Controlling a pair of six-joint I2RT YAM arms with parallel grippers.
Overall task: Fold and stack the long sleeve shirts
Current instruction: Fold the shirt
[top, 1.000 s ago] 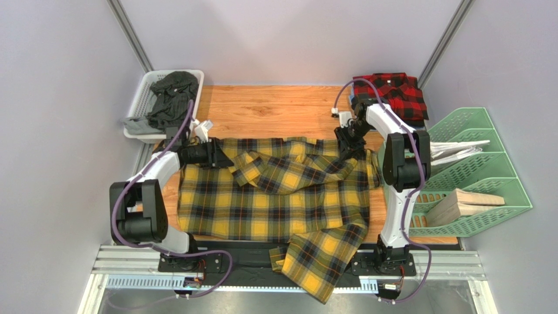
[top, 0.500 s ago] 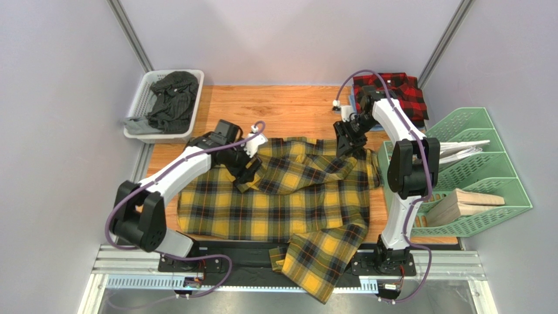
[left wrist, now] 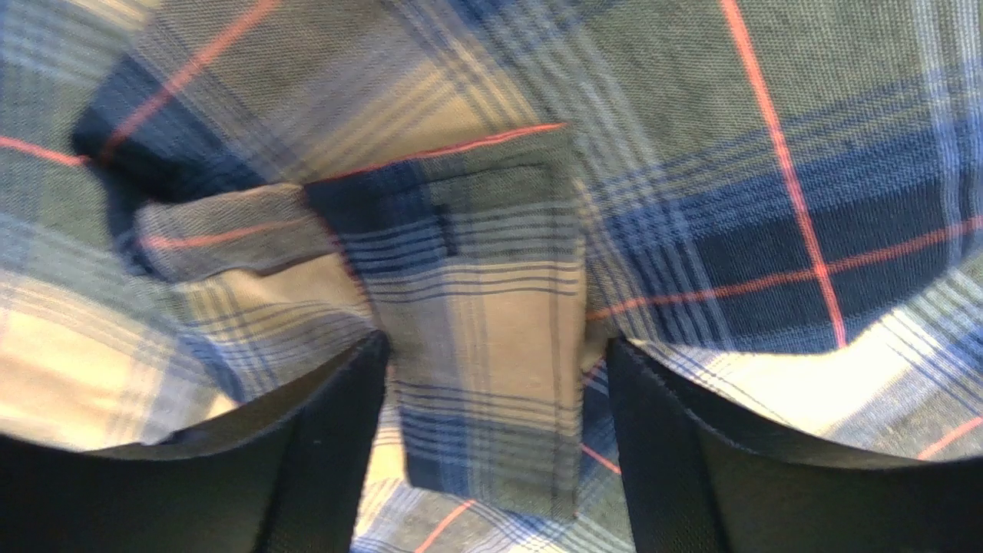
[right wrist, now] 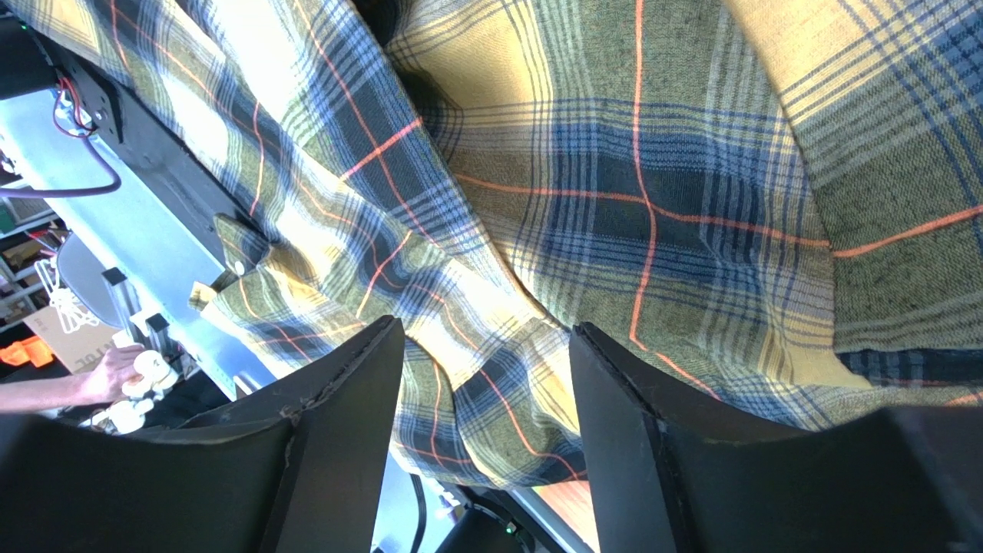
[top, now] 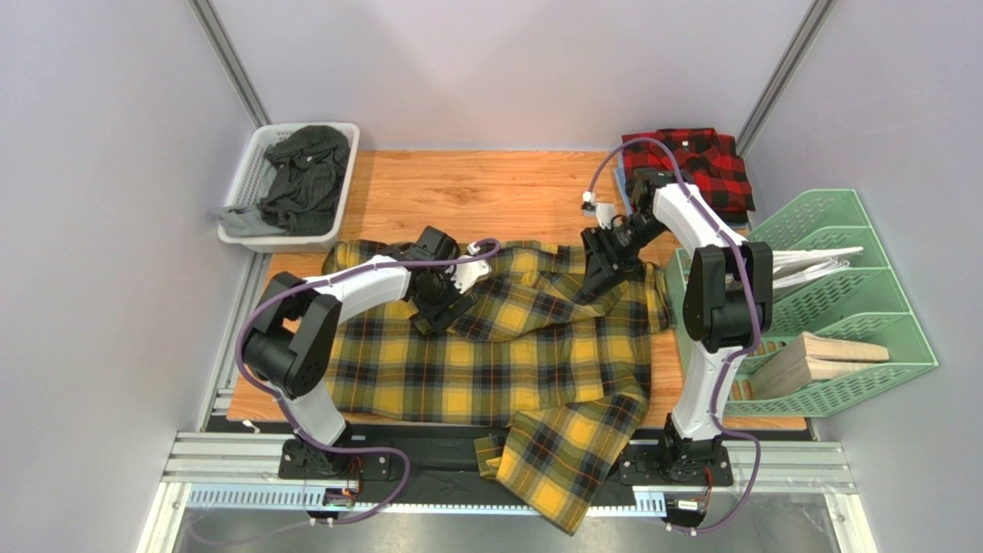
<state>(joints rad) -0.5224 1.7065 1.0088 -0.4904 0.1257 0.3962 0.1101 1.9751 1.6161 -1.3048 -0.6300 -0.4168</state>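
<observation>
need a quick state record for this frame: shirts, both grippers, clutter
yellow shirt: spread on table, partly folded
sleeve: hangs over near edge
red shirt: folded, far right corner
left gripper: open, over cuff
right gripper: open, over yellow shirt
basket: far left, dark clothes inside
green rack: right side

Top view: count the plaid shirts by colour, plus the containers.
Yellow plaid shirt: 1
Red plaid shirt: 1
White basket: 1
Green file rack: 1
Total: 4
</observation>
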